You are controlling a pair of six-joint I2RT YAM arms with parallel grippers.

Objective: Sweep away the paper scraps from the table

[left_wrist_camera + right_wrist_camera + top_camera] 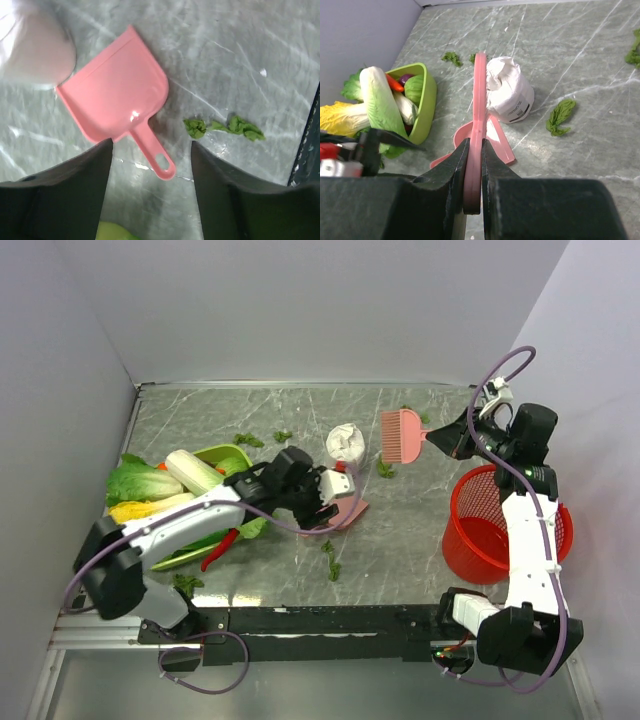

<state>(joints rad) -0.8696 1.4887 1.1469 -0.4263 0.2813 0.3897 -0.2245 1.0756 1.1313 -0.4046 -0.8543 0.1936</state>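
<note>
Green bowl [431, 105] holds assorted vegetables [414, 88] on table [580, 60].

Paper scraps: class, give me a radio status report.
Left jaws open over dustpan. Right jaws shut on brush. Scraps scattered across table. White lump beside dustpan.

Bright even light, soft shadows on the table [420, 540], glint on pink dustpan [117, 90].

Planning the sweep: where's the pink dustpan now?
The pink dustpan lies flat on the table, centre of the top view, below the open left gripper, just nearer than the white crumpled lump.
</note>
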